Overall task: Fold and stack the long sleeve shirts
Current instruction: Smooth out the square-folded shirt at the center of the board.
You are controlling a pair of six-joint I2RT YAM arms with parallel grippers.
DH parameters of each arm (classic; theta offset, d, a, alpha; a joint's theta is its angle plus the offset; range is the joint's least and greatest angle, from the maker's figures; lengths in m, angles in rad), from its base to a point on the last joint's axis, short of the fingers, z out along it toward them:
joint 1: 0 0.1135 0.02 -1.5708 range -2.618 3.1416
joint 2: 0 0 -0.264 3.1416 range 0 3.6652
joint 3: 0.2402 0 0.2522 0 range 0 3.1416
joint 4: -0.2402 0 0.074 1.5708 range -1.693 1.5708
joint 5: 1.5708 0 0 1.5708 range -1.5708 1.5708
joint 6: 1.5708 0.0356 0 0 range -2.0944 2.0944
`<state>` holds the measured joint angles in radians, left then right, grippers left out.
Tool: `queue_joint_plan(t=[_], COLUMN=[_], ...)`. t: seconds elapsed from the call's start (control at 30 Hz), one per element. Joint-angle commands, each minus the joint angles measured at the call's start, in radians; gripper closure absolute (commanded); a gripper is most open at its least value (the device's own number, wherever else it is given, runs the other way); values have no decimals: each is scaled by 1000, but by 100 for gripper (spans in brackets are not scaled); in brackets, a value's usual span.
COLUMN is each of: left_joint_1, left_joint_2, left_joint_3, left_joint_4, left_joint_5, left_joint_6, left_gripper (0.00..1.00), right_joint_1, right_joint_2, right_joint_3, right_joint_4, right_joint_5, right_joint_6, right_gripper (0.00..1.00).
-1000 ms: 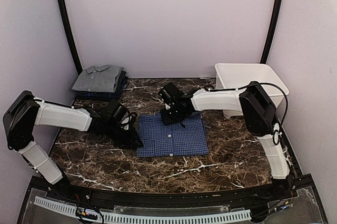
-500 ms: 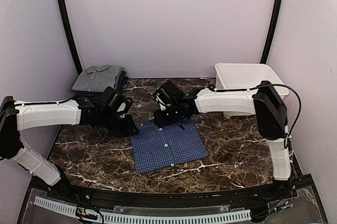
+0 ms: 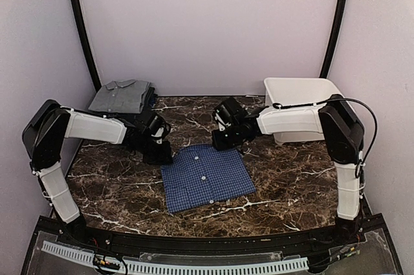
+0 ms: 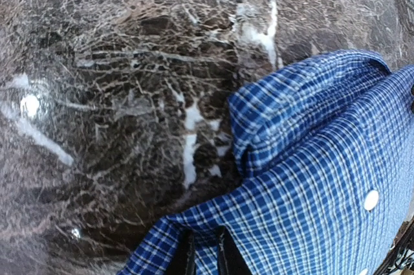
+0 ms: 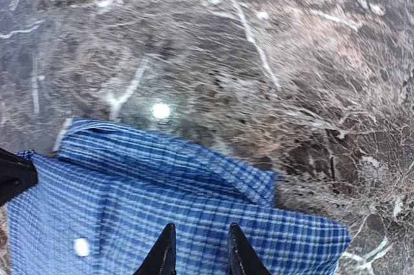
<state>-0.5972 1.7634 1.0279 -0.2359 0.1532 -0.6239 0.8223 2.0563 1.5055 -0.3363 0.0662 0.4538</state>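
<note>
Blue shirt (image 3: 206, 176) sits folded in the middle of the counter (image 3: 291, 178), collar at the far edge. Its button line runs near to far and is skewed a touch, so the near end swings right.

I've got both arms on that far edge. The left end effector (image 3: 160, 153) is at the far-left corner and the right end effector (image 3: 226, 142) is just right of the collar. The rest of the shirt lies toward me from both of them.

On the left wrist view the fingers (image 4: 226, 262) are nearly together over the cloth's edge. I can't tell if they've pinched any fabric.

On the right wrist view the fingers (image 5: 163, 255) stand a little apart. Check cloth shows between them, lying flat, and I see nothing gripped.

The grey shirt (image 3: 120, 96) is folded at the far-left corner, well apart from the blue one. It lies up and left of both end effectors, well beyond the line of that far edge. The left arm is clearly nearer, so I reckon it leads the carry across and the right follows.
</note>
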Motion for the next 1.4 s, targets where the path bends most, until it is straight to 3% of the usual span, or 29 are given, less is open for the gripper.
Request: queue_joint_plan(t=[0.0, 0.43, 0.73, 1.0, 1.23, 1.37], left_joint_1=[36, 73, 84, 97, 106, 106], left_joint_2=[44, 49, -78, -231, -344, -375], left_joint_3=[30, 55, 77, -9, -137, -227], left_joint_4=[63, 63, -16, -74, -56, -15], left_joint_5=[58, 82, 89, 96, 136, 159], left_joint_6=[47, 41, 44, 25, -17, -40], left_gripper=[88, 86, 75, 58, 50, 47], right_joint_1=[-40, -93, -92, -92, -92, -92], right_joint_2=[39, 41, -93, -288, -445, -536], right_joint_3=[-36, -118, -153, -244, -372, -452], right_joint_4=[48, 52, 59, 131, 232, 284], right_joint_5=[-12, -14, 22, 49, 78, 109], right_joint_6=[15, 60, 45, 33, 38, 42], right_gripper=[75, 73, 61, 51, 44, 31])
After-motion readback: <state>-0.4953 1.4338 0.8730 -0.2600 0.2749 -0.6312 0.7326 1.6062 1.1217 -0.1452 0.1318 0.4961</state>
